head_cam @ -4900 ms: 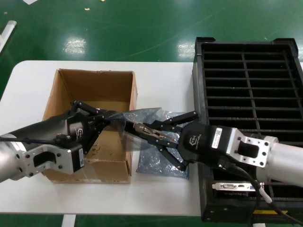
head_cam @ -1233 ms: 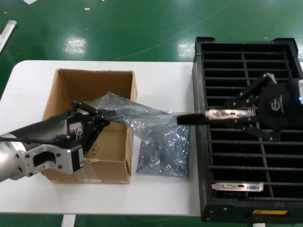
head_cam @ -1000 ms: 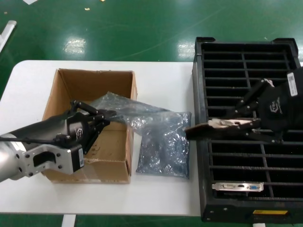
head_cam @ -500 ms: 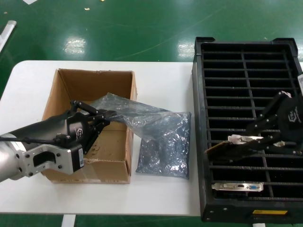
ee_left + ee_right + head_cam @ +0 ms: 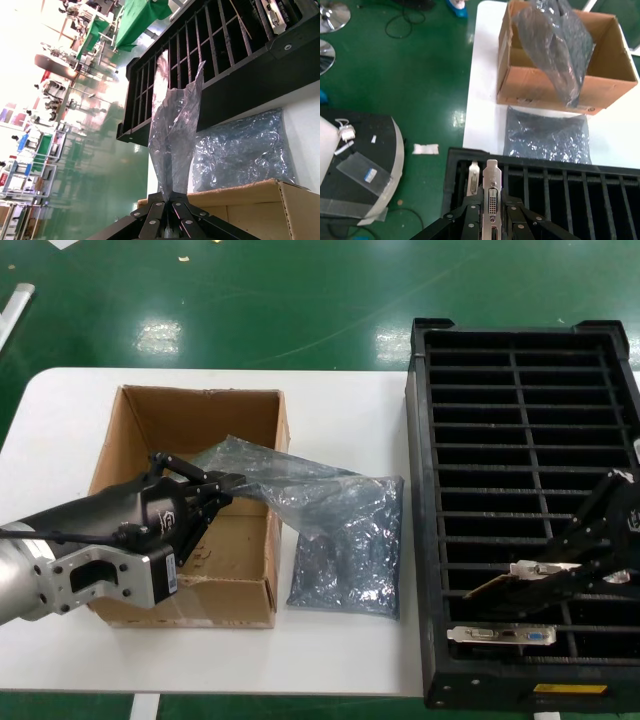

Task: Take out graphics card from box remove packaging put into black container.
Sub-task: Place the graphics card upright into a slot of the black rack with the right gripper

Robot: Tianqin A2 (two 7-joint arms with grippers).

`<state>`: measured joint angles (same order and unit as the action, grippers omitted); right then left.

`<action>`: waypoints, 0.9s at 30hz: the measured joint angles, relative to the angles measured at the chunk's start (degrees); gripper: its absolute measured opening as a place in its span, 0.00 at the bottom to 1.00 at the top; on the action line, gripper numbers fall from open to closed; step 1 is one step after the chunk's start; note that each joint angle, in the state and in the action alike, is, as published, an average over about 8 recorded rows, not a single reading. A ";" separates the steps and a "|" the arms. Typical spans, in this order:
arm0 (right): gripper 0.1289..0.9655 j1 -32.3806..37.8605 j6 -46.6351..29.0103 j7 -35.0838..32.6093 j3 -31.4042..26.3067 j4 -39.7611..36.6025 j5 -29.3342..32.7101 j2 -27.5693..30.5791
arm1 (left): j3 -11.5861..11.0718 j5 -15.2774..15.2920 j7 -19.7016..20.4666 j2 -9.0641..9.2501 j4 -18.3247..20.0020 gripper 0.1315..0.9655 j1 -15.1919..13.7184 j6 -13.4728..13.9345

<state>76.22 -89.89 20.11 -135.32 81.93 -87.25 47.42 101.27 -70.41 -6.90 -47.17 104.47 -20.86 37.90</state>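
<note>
Looking down from the head camera, the left gripper [image 5: 225,483] sits over the open cardboard box [image 5: 140,430] on the white table [image 5: 340,400], its fingers pinched on one end of an empty plastic bag [image 5: 290,485] that stretches up and out over the box's right wall. A second bag [image 5: 345,555] lies flat on the table between the box and the black crate [image 5: 420,490]. The right gripper [image 5: 545,575] is over the near right part of the crate, clamped on a graphics card [image 5: 510,580] held tilted above the slotted rows. Another card [image 5: 500,634] already stands in the row nearest the front, just behind the yellow label [image 5: 570,689].

From the left wrist, the gripper's fingers [image 5: 157,215] close on the neck of the empty bag [image 5: 172,130], which rises free in front of the crate [image 5: 240,95]; the flat bag [image 5: 240,152] lies beyond the box edge [image 5: 260,192].

From the right wrist, the fingers [image 5: 470,220] grip the card [image 5: 492,192] by its metal bracket end, above the crate's corner [image 5: 457,160], beside the card already slotted [image 5: 474,182]. Farther off are the flat bag [image 5: 545,135], the box [image 5: 545,87] and the held bag [image 5: 555,50].
</note>
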 joint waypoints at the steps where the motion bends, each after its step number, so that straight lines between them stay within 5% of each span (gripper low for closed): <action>1: 0.07 -0.07 0.01 -0.26 0.01 -0.16 0.42 -0.14 | 0.00 0.00 0.00 0.00 0.00 0.01 0.00 0.00; 27: 0.07 0.07 0.04 -6.72 -0.67 -6.22 6.90 -4.26 | 0.00 0.00 0.00 0.00 0.00 0.01 0.00 0.00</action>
<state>76.29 -89.86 13.39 -136.00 75.71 -80.35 43.16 101.27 -70.41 -6.90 -47.17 104.47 -20.86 37.90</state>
